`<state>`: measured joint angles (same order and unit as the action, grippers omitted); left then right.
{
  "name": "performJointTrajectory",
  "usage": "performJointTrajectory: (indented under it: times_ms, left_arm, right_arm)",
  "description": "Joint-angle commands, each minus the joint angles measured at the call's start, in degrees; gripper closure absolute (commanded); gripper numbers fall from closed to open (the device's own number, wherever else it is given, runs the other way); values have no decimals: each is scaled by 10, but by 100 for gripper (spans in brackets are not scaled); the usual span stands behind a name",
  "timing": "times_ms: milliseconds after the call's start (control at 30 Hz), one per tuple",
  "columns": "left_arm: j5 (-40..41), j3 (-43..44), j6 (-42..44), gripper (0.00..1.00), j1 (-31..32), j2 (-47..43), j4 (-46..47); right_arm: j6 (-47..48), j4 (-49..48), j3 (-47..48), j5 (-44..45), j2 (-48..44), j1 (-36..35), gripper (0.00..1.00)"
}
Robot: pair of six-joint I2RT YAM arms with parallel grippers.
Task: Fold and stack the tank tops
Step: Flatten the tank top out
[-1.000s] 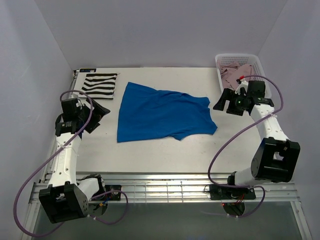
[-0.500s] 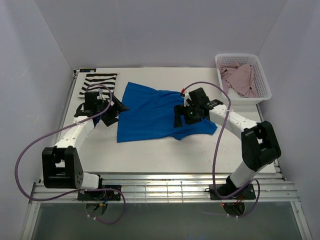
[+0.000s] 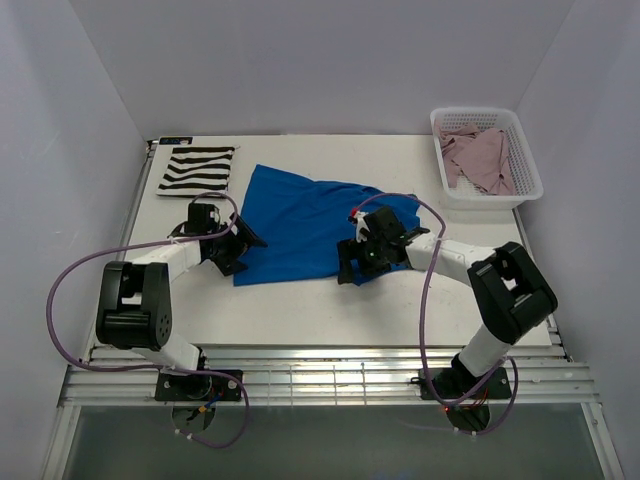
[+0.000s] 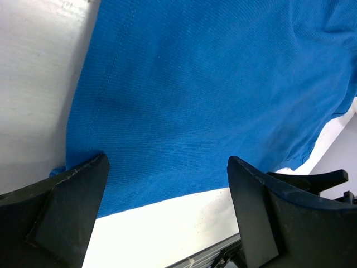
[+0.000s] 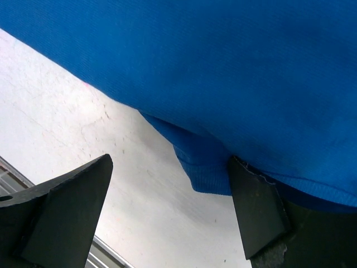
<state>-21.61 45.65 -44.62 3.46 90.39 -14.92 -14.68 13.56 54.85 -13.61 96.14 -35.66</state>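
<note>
The bright blue tank top [image 3: 315, 225] lies spread flat in the middle of the table. The striped tank top [image 3: 197, 169] lies folded at the back left. The pink-mauve tank top [image 3: 482, 156] sits in the basket. My left gripper [image 3: 237, 255] is open at the blue top's near left corner; in the left wrist view the blue cloth [image 4: 212, 95] fills the space above the open fingers [image 4: 72, 195]. My right gripper [image 3: 350, 265] is open at the top's near edge; in the right wrist view a blue strap end [image 5: 206, 162] hangs between the fingers [image 5: 256, 206].
A white lattice basket [image 3: 520, 160] stands at the back right corner. A metal rail [image 3: 330, 365] runs along the table's near edge. Purple cables loop beside both arms. White walls close in the left, right and back.
Both arms swung inward from the table's sides to the blue top. The left gripper now sits at its near left corner, the right at its near edge. Both stay open.
</note>
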Motion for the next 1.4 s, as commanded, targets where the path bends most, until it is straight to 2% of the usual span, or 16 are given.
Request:
performJointTrajectory:
  times_ms: [0, 167, 333, 500, 633, 700, 800, 933, 1033, 1200, 1367]
  left_arm:
    - [3, -36, -1, 2, 1, -41, 2]
    - [2, -93, -10, 2, 8, -78, -37]
    - [17, -118, -18, 2, 10, -138, -115]
    - [7, -99, -18, 2, 15, -239, -185]
    - [32, -22, -7, 2, 17, -244, -201]
    - [57, 35, 4, 2, 18, -222, -192]
    - [76, 104, 20, 2, 18, -148, -155]
    - [95, 199, 50, 2, 19, -36, -109]
    - [124, 282, 74, 2, 18, 58, -87]
    - [80, 451, 135, 2, 18, 238, -82]
    - [72, 551, 159, 2, 18, 341, -85]
  right_arm:
    - [-29, 24, -69, -4, -38, -12, 10]
    - [-54, 36, -142, -55, -109, -31, 10]
    - [-52, 75, -154, -72, -144, -32, 10]
    - [-25, 136, -85, -57, -183, -30, 10]
    - [-15, 155, -5, 8, -198, 8, 10]
    - [-6, 149, 40, 7, -187, 64, 10]
    - [17, 140, 96, 33, -141, 103, 10]
    - [42, 135, 223, 70, -28, 117, 10]
    - [34, 138, 280, 99, 41, 138, 10]
    - [14, 151, 387, 77, 149, 167, 10]
    - [-7, 154, 434, 53, 211, 167, 10]
